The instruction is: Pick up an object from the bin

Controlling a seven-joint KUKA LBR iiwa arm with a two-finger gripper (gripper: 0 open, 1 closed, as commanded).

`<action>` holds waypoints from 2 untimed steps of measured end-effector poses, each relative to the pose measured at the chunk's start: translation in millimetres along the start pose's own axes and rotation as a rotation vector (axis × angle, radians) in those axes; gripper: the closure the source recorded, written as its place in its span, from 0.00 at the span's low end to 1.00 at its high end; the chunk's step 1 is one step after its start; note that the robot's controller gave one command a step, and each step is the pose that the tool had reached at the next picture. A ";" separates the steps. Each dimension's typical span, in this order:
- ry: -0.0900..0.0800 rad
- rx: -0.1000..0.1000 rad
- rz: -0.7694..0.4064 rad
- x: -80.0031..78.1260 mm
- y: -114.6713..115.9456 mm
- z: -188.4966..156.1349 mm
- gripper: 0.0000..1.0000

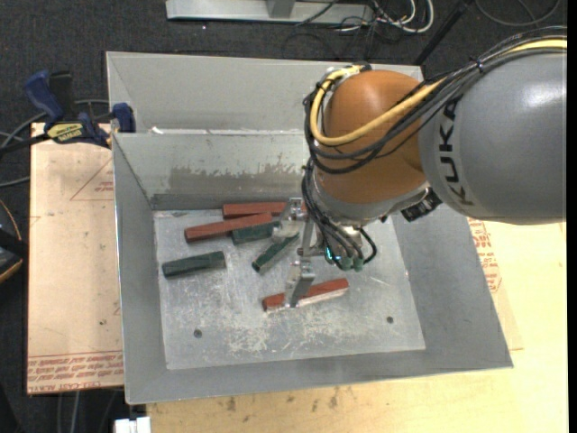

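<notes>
Bin (225, 327), red bars (221, 231) (green bars (193, 264) too), front bar (321, 290) under arm (370, 142)

Vantage: you look down on the grey bin (135, 242), slightly from one side;
Framing: KUKA arm (514, 133) enters at your view's right

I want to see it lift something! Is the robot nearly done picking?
Not yet. Done: the hand is down inside the bin. Happening now: it sits right at the red-brown bar near the front. Left: that bar lies flat on the floor, so lifting it out remains.
</notes>
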State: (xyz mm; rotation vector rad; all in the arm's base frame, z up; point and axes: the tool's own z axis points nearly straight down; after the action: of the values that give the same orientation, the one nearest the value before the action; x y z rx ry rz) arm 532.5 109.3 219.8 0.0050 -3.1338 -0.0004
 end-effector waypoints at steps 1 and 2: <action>-0.008 -0.001 0.003 -1.6 -0.6 -4.5 0.00; -0.016 -0.002 -0.019 -2.9 -4.0 39.9 0.00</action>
State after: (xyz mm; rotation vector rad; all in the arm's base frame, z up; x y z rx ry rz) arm 535.2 105.2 179.8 0.0348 -3.1495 -0.0037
